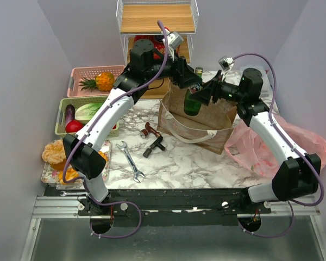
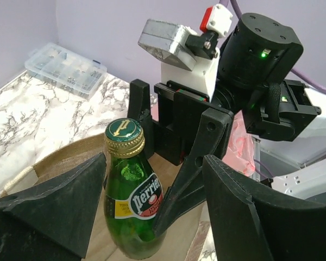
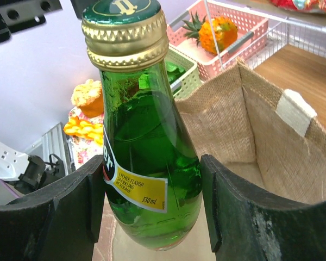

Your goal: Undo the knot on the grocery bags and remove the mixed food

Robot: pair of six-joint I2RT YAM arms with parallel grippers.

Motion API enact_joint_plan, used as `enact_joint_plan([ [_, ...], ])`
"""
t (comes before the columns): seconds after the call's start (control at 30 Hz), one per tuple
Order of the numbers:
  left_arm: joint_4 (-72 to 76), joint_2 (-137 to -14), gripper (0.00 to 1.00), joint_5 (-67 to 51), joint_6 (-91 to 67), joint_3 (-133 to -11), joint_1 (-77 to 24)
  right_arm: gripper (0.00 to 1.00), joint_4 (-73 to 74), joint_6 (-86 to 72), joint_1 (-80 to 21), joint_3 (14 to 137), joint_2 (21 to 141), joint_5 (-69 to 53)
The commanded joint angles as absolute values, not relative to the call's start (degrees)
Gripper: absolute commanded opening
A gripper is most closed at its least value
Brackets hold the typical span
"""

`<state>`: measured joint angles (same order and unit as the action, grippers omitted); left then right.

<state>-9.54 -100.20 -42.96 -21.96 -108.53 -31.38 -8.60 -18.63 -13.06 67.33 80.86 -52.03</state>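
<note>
A green bottle point(image 1: 192, 103) hangs upright over the open mouth of the brown burlap bag point(image 1: 206, 128), with my right gripper point(image 3: 152, 206) shut on its lower body. In the left wrist view my left gripper point(image 2: 155, 159) stands open around the bottle point(image 2: 131, 201) and one of the right gripper's fingers; its left pad is close to the glass and its right pad is well clear. The pink plastic bag point(image 1: 293, 142) lies slumped at the right; its knot is hidden. Lettuce point(image 1: 89, 110), eggplant point(image 1: 69, 113) and a red vegetable point(image 1: 73, 126) lie in a green basket point(image 1: 62, 117).
A pink basket point(image 1: 79, 73) holds a pineapple point(image 1: 100, 81). A tray at the left edge carries a bun point(image 1: 54, 152) and orange pieces point(image 1: 70, 173). A wrench point(image 1: 130, 160) and small tools point(image 1: 152, 138) lie on the marble. A wire shelf point(image 1: 157, 19) stands behind, and a clear parts box point(image 2: 65, 68) sits at the back.
</note>
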Motion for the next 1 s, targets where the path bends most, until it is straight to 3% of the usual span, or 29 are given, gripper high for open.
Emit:
enact_joint_plan([
  [0.0, -8.0, -100.7, 0.71, -41.4, -22.4, -109.6, -32.4, 0.01, -17.0, -21.5, -14.1, 72.2, 79.2, -54.7],
  [0.43, -8.0, -101.9, 0.56, -38.0, -23.4, -110.9, -33.0, 0.01, -16.2, -20.3, -15.9, 73.8, 78.8, -54.1],
  [0.57, -8.3, -101.8, 0.36, -39.9, -23.5, -111.0, -32.9, 0.01, -16.3, -20.3, -15.9, 73.8, 78.6, -54.0],
  [0.7, -5.6, -101.1, 0.04, -42.7, -25.0, -110.8, -32.9, 0.01, -16.5, -20.6, -16.0, 74.1, 78.7, -53.6],
  [0.77, -3.0, -99.9, 0.0, -43.5, -26.1, -110.5, -32.9, 0.03, -16.1, -20.8, -16.0, 74.2, 78.7, -53.4],
  [0.83, -1.4, -99.1, 0.0, -44.1, -26.6, -111.1, -32.8, 0.34, -15.3, -21.2, -16.0, 74.6, 78.8, -53.2],
  [0.87, -1.1, -98.7, 0.0, -43.8, -26.1, -112.0, -32.8, 0.59, -14.9, -21.0, -16.0, 74.7, 78.8, -53.0],
  [0.97, -2.3, -97.8, 0.0, -41.9, -23.3, -115.5, -32.8, 0.96, -13.4, -20.1, -16.0, 75.0, 78.2, -51.1],
])
